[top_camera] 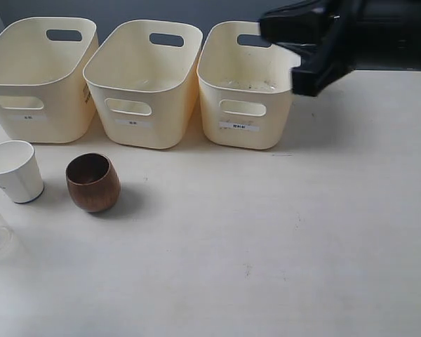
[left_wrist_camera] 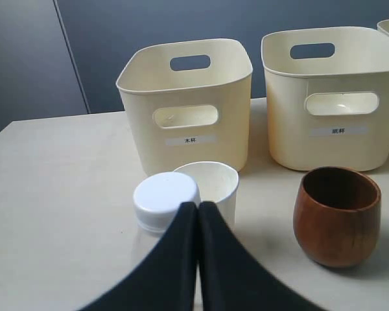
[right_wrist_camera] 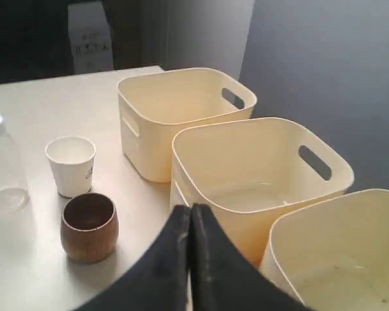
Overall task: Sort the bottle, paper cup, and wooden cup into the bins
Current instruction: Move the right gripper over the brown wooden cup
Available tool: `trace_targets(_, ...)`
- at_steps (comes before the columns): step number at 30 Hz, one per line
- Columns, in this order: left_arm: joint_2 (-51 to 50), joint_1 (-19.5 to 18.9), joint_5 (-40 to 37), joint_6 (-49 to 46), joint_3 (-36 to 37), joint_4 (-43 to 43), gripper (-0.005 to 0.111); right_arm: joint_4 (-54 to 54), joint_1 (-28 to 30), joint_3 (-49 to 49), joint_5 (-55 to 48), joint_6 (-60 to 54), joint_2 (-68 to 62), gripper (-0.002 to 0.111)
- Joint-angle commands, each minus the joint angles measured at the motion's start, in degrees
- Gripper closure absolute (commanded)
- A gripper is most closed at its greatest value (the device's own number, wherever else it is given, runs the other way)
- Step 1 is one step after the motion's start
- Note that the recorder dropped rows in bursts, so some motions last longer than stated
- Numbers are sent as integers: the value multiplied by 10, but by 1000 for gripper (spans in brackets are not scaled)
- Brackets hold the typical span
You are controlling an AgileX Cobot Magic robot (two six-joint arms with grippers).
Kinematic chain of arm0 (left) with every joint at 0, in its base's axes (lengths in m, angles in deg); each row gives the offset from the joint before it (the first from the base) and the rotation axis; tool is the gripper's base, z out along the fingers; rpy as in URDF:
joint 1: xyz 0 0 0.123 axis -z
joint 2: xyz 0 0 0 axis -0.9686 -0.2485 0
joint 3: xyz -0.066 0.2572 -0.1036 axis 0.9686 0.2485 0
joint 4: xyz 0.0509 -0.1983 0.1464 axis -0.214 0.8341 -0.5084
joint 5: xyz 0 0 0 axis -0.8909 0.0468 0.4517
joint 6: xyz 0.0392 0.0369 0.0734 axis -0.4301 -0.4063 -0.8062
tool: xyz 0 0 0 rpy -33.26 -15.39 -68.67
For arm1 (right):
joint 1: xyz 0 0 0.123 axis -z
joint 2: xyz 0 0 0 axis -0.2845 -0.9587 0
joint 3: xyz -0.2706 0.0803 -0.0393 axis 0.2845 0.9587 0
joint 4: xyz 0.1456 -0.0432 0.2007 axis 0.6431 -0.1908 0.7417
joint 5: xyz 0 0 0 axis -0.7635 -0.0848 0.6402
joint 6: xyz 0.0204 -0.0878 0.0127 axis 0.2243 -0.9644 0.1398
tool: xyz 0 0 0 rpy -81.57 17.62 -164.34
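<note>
Both end effectors, left (left_wrist_camera: 198,214) and right (right_wrist_camera: 190,217), are closed, apparently empty; the wooden cup (top_camera: 92,182) stands beside the paper cup (top_camera: 14,170).

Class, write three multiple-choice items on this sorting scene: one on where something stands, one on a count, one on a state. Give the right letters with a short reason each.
1. Where does the wooden cup stand?
A. inside the middle bin
B. on the table beside the paper cup
C. in the right gripper

2. How many cream bins stand in the row?
A. two
B. three
C. four

3. What is the state of the left gripper?
A. shut, holding nothing
B. wide open
C. shut on the bottle

Key: 1 B, the exterior view shows both cups on the tabletop in front of the bins. 2 B, three alike bins stand side by side. 3 A, in the left wrist view its fingers meet with nothing between them, and the bottle's white cap sits behind them.
</note>
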Motion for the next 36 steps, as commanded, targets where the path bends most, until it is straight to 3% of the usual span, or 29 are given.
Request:
trace_targets(1, -2, 1, 8, 2, -2, -1, 107, -35, -117, -57, -93, 2, -66, 109)
trace_targets(13, -2, 1, 8, 2, -2, -1, 107, -73, -235, -188, -102, 19, -230, 107)
trace_targets(15, -2, 1, 8, 2, -2, -1, 107, -73, -247, -198, -102, 11, -255, 99)
trace_targets(20, -2, 1, 8, 2, -2, -1, 107, -73, -268, -218, -114, 11, -308, 63)
trace_targets(23, -2, 1, 8, 2, -2, -1, 107, -73, -281, -226, -143, 11, -334, 54)
trace_targets(36, -2, 1, 8, 2, -2, -1, 107, -73, -309, -248, -151, -22, -414, 54)
